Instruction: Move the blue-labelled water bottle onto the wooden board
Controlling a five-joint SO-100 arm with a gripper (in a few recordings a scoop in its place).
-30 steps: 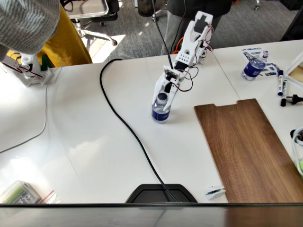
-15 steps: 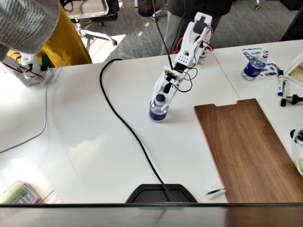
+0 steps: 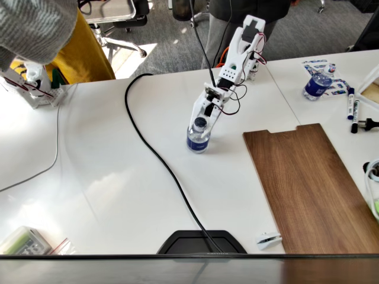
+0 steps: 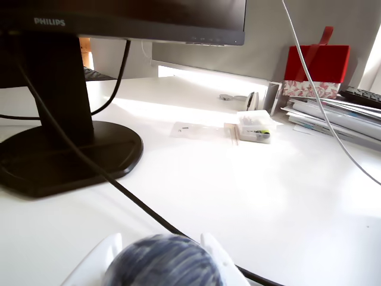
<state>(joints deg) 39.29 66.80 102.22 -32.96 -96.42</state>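
Note:
The blue-labelled water bottle [image 3: 198, 141] stands upright on the white table, about a hand's width left of the wooden board [image 3: 308, 183]. My white gripper [image 3: 201, 128] comes down from behind and is shut on the bottle near its cap. In the wrist view the bottle's blurred blue top [image 4: 162, 265] fills the bottom edge, with a white finger [image 4: 98, 257] pressed to each side of it and the gripper [image 4: 161, 253] around it. The dark walnut board lies flat at the right, its notched end towards the back.
A black cable [image 3: 159, 157] runs past the bottle's left side to a monitor base [image 3: 201, 242] at the front edge. A second blue-labelled bottle [image 3: 317, 84] and pens [image 3: 352, 107] sit at back right. A person's grey sleeve [image 3: 29, 29] hangs at top left.
The gripper and the bottle have shifted slightly left and back together since a second ago. In the last half second nothing has visibly moved.

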